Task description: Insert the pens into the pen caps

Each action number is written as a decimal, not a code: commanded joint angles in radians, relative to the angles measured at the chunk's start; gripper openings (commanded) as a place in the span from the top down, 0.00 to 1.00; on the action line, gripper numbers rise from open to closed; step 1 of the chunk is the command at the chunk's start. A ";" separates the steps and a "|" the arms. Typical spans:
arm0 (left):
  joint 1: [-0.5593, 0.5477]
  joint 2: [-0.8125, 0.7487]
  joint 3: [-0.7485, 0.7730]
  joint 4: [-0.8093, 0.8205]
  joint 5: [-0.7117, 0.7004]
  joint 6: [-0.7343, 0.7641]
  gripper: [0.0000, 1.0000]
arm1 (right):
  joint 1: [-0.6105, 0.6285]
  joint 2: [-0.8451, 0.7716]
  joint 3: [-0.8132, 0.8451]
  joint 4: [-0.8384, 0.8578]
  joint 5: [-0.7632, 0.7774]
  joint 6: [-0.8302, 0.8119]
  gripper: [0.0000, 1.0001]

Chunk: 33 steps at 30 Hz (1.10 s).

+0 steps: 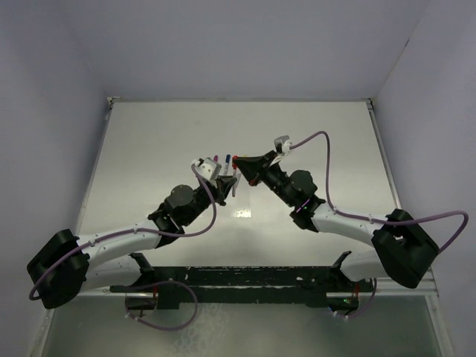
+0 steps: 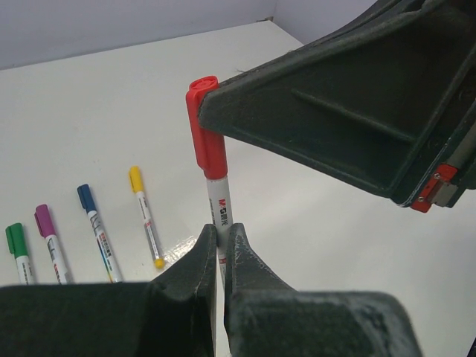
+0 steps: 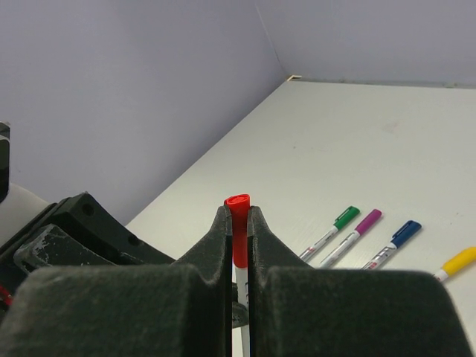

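Observation:
A silvery-white pen stands upright above the table, and my left gripper is shut on its barrel. A red pen cap sits over the pen's upper end. My right gripper is shut on that red cap, its black finger filling the upper right of the left wrist view. In the top view the two grippers meet at mid-table. Several capped pens lie side by side on the table: green, purple, blue and yellow.
The lying pens show in the right wrist view too, with the green pen at their left end and the yellow pen at their right. A small shiny patch lies on the white table. Grey walls close the table's back and sides.

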 commanded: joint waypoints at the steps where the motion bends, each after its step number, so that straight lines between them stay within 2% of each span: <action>1: 0.024 -0.079 0.141 0.348 -0.002 -0.009 1.00 | 0.060 0.019 -0.042 -0.315 -0.109 -0.030 1.00; 10: 0.023 -0.054 0.055 0.193 0.041 -0.105 1.00 | 0.060 -0.121 0.050 -0.387 0.094 -0.152 0.98; 15: 0.023 -0.009 0.026 0.072 0.053 -0.144 1.00 | 0.060 -0.212 0.081 -0.392 0.176 -0.191 0.67; 18: 0.023 0.020 0.027 0.007 0.036 -0.154 1.00 | 0.060 -0.281 0.080 -0.387 0.244 -0.208 0.61; 25: 0.023 0.190 0.131 -0.117 -0.033 -0.162 1.00 | 0.060 -0.422 0.068 -0.484 0.381 -0.232 0.58; 30: 0.025 0.351 0.271 -0.172 -0.028 -0.157 1.00 | 0.060 -0.495 0.025 -0.564 0.501 -0.182 0.58; 33: 0.031 0.455 0.371 -0.216 -0.012 -0.151 1.00 | 0.060 -0.527 -0.009 -0.579 0.519 -0.159 0.58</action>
